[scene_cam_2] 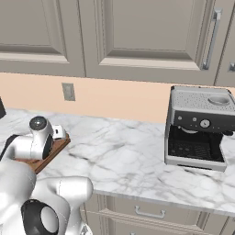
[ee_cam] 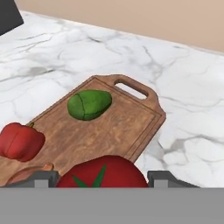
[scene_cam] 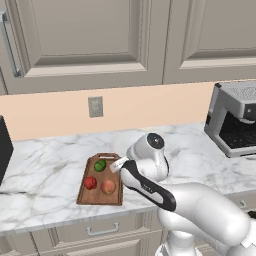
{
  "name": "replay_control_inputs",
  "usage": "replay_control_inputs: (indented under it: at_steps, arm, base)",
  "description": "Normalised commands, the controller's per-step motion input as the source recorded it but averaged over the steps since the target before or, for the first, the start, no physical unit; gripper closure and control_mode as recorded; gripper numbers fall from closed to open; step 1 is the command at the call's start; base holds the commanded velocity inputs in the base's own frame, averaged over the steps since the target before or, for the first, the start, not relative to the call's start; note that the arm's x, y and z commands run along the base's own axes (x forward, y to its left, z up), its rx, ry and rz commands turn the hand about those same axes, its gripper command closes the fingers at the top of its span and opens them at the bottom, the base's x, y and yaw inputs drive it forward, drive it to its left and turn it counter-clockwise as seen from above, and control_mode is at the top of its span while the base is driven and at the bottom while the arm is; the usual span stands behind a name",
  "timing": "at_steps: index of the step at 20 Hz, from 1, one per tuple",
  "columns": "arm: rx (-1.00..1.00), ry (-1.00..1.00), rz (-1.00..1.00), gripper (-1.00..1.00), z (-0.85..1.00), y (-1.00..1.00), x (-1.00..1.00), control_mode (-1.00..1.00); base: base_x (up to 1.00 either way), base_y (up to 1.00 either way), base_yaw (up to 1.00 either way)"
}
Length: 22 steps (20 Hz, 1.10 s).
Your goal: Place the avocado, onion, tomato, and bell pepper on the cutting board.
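**Tomato carried over the board, ready to be set down**

The hand view shows the tomato [ee_cam: 101, 171] between the two dark fingertips [ee_cam: 39, 178] of the gripper [ee_cam: 101, 180], so the jaws look clamped on it, held above the near part of the cutting board [ee_cam: 127, 127]. The step in hand, as I judge it, is placing the tomato.

On the board already lie the avocado [ee_cam: 89, 104], toward the far end near the handle slot, and the red bell pepper [ee_cam: 19, 141] at the left. A pale orange-brown thing peeks in at the lower left of the hand view, likely the onion [scene_cam: 108, 187], which the left base view shows on the board's near right part. If so, the tomato is the last item.

The next move calls for lowering onto bare wood and then parting the jaws. The open patch lies in the board's middle and right half, between the avocado and the right rim. That rim is close, and the marble bench [scene_cam: 45, 165] beyond it is flat, so a round tomato released near the edge could roll off. The coffee machine [scene_cam_2: 198, 128] stands well apart on the right.
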Motion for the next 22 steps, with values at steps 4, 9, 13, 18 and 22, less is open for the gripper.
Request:
replay_control_inputs:
  at_steps: [4,9,13,18,22]
  arm:
    - [0.0,0.06,0.0,1.0,-0.11,0.03,0.17,-1.0]
    - [0.0,0.08,0.0,1.0,-0.1,0.15,0.23,-1.0]
    - [0.0,0.06,0.0,1.0,-0.09,0.18,0.21,-1.0]
    - [-0.01,0.03,0.0,1.0,-0.19,0.11,0.15,-1.0]
    - [-0.01,0.01,0.0,1.0,-0.25,0.06,0.12,-1.0]
  base:
    - [0.0,0.0,0.0]
    - [0.0,0.0,0.0]
    - [0.0,0.0,0.0]
    - [0.0,0.0,0.0]
    - [0.0,0.0,0.0]
